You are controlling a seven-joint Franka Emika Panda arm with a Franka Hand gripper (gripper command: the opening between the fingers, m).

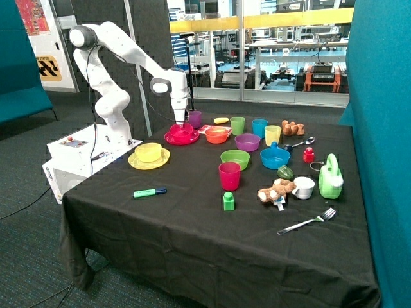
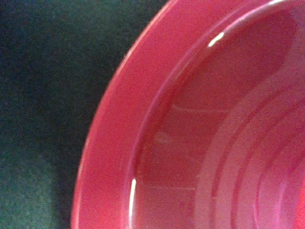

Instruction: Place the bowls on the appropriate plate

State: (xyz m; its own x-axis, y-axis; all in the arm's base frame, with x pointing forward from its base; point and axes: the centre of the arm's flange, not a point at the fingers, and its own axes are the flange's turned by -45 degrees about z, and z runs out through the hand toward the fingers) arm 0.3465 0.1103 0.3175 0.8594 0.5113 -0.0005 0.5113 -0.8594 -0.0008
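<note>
Pink-red bowl [image 1: 182, 130] sits on the pink-red plate [image 1: 172, 138], directly under your hand [image 1: 181, 120]; yellow bowl [image 1: 149, 152] already rests on its yellow plate [image 1: 136, 162]. You cannot tell the hand's grip.

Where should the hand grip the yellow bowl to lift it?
Probably the rim, coming from straight above. The yellow bowl sits upright and open on the yellow plate, so one finger can go inside and one outside the thin wall. The hand is at the pink bowl now.

Bright window backlight, blurred wrist close-up
</note>
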